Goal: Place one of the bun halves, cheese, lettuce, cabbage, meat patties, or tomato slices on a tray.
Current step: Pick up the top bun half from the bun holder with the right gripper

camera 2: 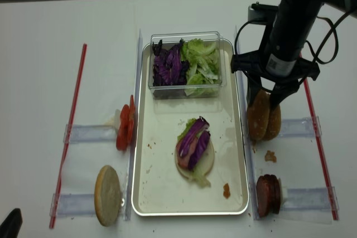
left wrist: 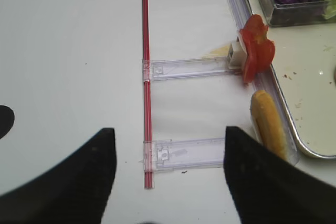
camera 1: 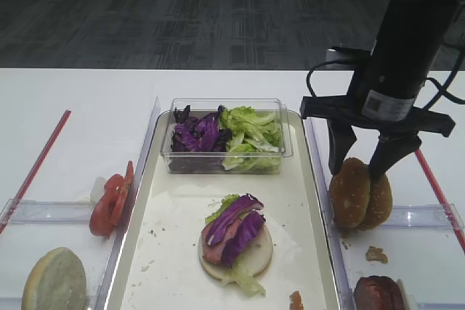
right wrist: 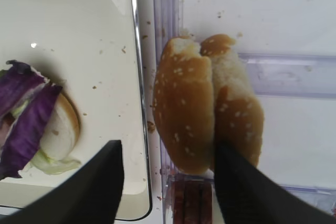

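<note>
**Right now: my right fingers straddle a seeded bun beside the tray**

Just off the tray's (camera 1: 138,212) right rim, two sesame bun tops (camera 1: 360,194) stand on edge, leaning together on the white table (camera 1: 73,107). My right gripper (camera 1: 359,157) hangs over them with its jaws part open, one finger outside the nearer bun and the other pushed between the pair; nothing is lifted. My left gripper (left wrist: 168,166) hovers apart over the table's left side, holding nothing. On the tray's middle sits a pale bun base (camera 1: 236,248) stacked with lettuce and purple cabbage (camera 1: 240,226). A clear tub (camera 1: 227,137) of both leaves fills the tray's far end. Tomato slices (camera 1: 109,201) stand by its left rim, another bun half (camera 1: 54,281) at the near-left. A meat patty (camera 1: 378,294) stands near-right.
</note>
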Available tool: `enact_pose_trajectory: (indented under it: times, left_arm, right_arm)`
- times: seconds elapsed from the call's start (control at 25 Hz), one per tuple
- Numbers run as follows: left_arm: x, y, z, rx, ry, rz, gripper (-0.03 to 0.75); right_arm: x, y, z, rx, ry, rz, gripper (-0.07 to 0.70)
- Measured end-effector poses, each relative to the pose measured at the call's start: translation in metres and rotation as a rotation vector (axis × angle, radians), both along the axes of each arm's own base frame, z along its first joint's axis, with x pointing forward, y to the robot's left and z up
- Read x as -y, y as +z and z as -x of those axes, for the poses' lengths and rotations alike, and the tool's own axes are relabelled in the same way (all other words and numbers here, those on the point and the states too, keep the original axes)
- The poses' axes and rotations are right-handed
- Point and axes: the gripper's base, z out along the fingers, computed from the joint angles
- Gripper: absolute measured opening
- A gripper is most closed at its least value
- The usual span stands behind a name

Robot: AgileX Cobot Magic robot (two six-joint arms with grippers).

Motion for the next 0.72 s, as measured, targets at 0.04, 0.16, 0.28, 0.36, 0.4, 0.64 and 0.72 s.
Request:
enact_pose_trajectory:
  times: [0.04,0.16,0.28,0.36,0.4,0.64,0.72]
  left_arm:
    - [0.0000,0.0000,0.0000,0.000,0.000,0.000,0.422]
    - [0.0000,0.0000,0.0000,0.000,0.000,0.000,0.422]
    - [0.0000,0.0000,0.0000,0.000,0.000,0.000,0.422]
    - [0.0000,0.0000,0.0000,0.000,0.000,0.000,0.422]
    - [0.0000,0.0000,0.0000,0.000,0.000,0.000,0.422]
    - [0.0000,0.0000,0.0000,0.000,0.000,0.000,0.422]
    - [0.0000,0.0000,0.0000,0.000,0.000,0.000,0.422]
  right_arm:
    - [-0.0001,-0.0008,-0.0005,0.001,-0.001,0.000,0.412]
    - [-0.0008,-0.0030,-0.0021,0.005,-0.003,-0.004,0.412]
    - [-0.0014,-0.0033,-0.0031,0.013,-0.009,-0.009,0.412]
    - [-0.0014,-0.0033,-0.0031,0.013,-0.009,-0.009,0.412]
    - [-0.0014,-0.0033,-0.0032,0.015,-0.009,-0.009,0.412]
    - [-0.0027,-0.0031,-0.0044,0.026,-0.019,-0.023,0.412]
    - [-0.0037,-0.0029,-0.0046,0.027,-0.023,-0.034,0.412]
